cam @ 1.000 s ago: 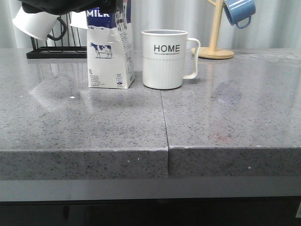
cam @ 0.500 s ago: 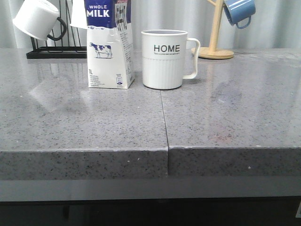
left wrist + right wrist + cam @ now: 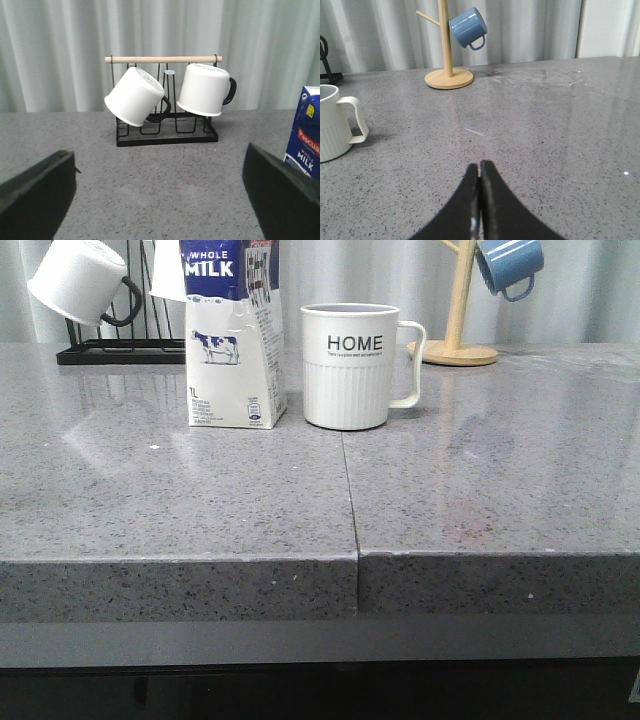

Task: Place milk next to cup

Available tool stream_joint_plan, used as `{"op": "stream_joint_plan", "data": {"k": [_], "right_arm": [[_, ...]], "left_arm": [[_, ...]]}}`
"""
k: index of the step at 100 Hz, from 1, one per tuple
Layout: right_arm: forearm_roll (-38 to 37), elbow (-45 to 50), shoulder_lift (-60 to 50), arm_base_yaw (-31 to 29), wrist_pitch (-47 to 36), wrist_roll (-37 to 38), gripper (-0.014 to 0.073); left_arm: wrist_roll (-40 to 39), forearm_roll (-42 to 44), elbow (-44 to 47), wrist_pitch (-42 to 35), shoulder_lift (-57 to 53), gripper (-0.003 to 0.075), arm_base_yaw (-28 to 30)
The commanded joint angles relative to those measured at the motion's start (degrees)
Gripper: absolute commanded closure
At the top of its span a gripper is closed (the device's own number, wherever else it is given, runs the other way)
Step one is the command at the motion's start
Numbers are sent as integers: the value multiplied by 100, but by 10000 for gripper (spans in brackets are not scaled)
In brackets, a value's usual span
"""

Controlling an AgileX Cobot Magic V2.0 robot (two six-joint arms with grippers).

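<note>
Left arm gone from above the milk [image 3: 232, 335] — carton top uncovered.

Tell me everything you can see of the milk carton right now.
The milk is a tall white carton, seemingly paperboard, with a dark blue top reading "WHOLE MILK", a black-and-white cow picture and small print low down. It stands upright on the grey speckled counter, free of both grippers, just left of the cup with a narrow gap between them. Its top runs out of frame.

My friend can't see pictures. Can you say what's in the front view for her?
A milk carton stands upright just left of a white cup marked HOME, on a grey table. Behind them are a white mug and a blue mug hanging up.
</note>
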Motion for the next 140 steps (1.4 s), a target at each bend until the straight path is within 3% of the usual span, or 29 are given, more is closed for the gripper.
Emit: {"op": "stream_joint_plan", "data": {"k": [1,39,48,62,75,81,140], "right_arm": [[-57,-142,54,18,-469,-31,714],[-57,-142,54,18,-469,-31,714],[-57,-142,54,18,-469,-31,714],[-57,-142,54,18,-469,-31,714],[-57,-142,54,18,-469,-31,714],[-57,-142,54,18,-469,-31,714],[-57,-142,54,18,-469,-31,714]], "left_arm": [[-67,101,115,-275,-485,69,133],[-80,188,1526,10,-2478,71,304],[-80,186,1699,10,-2775,110,304],[-80,186,1779,-14,-3010,322,304],[-80,186,1779,-14,-3009,634,304],[-56,196,1779,-14,-3009,743,304],[-54,190,1779,-14,-3009,741,304]]}}
